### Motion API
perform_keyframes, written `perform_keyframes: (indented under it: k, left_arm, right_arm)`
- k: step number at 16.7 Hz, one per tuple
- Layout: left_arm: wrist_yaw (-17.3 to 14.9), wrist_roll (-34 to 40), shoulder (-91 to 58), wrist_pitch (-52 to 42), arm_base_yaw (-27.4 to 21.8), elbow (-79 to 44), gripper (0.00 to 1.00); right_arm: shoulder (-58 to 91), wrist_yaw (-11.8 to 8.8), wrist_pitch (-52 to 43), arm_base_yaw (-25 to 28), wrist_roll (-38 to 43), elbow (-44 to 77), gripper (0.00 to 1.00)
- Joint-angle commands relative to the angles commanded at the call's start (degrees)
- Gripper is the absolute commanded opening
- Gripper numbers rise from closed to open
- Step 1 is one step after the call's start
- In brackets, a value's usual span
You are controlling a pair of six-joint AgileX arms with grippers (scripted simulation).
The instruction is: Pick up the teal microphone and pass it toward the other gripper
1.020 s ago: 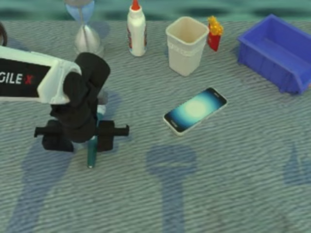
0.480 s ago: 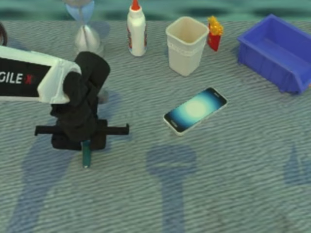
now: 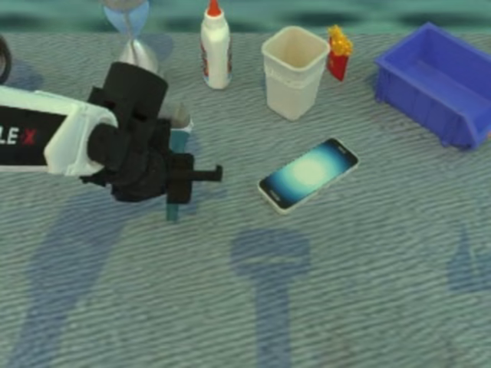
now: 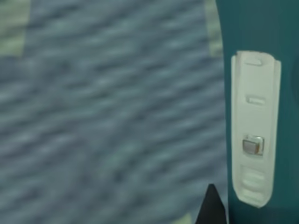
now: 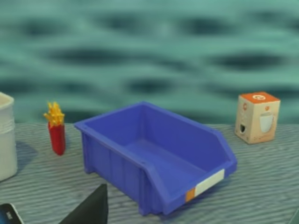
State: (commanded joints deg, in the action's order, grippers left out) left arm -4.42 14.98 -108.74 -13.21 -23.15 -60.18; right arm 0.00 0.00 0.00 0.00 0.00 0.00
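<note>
While the microphone (image 3: 173, 205) hangs above the table (image 3: 368, 291), well to the left of the phone (image 3: 308, 174), the left gripper (image 3: 175, 178) is clenched around its teal handle. The white switch strip (image 4: 254, 126) shows close in the left wrist view. Behind the phone stand the cup (image 3: 294, 70), the glue bottle (image 3: 215, 47) and the blue bin (image 3: 437, 83). I cannot tell the state of the right gripper (image 5: 88, 209).

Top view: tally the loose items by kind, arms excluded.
Microphone: 1, held by the left gripper
Hourglass: 1
Glue bottle: 1
White cup: 1
Fries toy: 1
Blue bin: 1
Phone: 1
Dark round item, cut off at the left edge: 1
Total: 8
</note>
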Motion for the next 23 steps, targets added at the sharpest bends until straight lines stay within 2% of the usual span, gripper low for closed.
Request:
perform_keyframes:
  k: [9,13,15,19,21,23]
  left_arm:
    - [-14.9,-11.11,11.03,45.8,1.45,12.84,0.0]
    - [-19.49,-14.92,16.46,57.99,2.13,16.58,0.0]
    - [-20.53,-15.86,17.94,60.42,2.31,17.39,0.0]
    - [-20.66,-15.98,18.13,60.73,2.33,17.49,0.0]
    - [-20.37,-15.98,17.94,60.68,1.85,17.24,0.0]
    - [-18.45,-15.88,17.96,61.67,-0.05,17.44,0.0]
  right_arm:
    - [0.0,0.0,0.0,0.0,0.0,0.0,1.0]
    - [0.0,0.0,0.0,0.0,0.0,0.0,1.0]
    - [0.0,0.0,0.0,0.0,0.0,0.0,1.0]
    - [0.0,0.0,0.0,0.0,0.0,0.0,1.0]
    - [0.0,0.0,0.0,0.0,0.0,0.0,1.0]
    - [0.0,0.0,0.0,0.0,0.0,0.0,1.0]
